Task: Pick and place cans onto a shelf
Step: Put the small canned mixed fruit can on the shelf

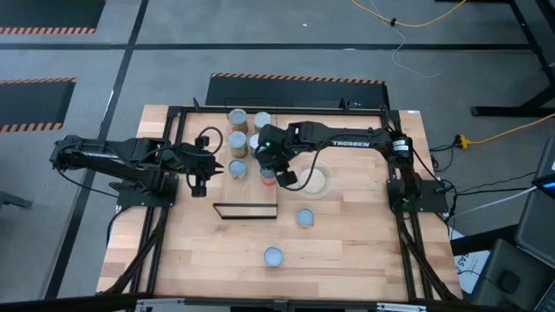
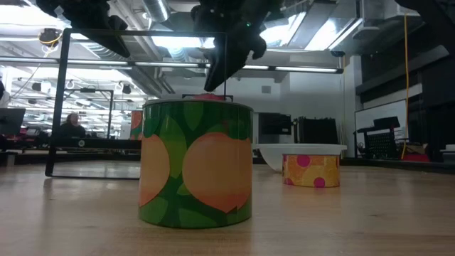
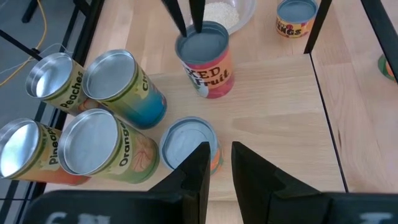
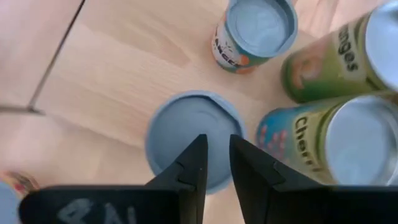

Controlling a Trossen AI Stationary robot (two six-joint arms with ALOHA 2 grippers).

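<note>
Wooden shelf (image 1: 247,195) packed with six cans, kept close to leave room. Just above the red can (image 3: 208,62): right gripper (image 4: 214,146), jaws a little apart, gripping nothing, likely because it stands alone fine. Beside the shelf: left gripper (image 3: 219,152), loose, empty, waiting. Two more cans (image 1: 304,217) out on the table (image 1: 347,243).

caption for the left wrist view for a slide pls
Left gripper hovers over a short can beside four taller cans, a red fruit can beyond.
</note>
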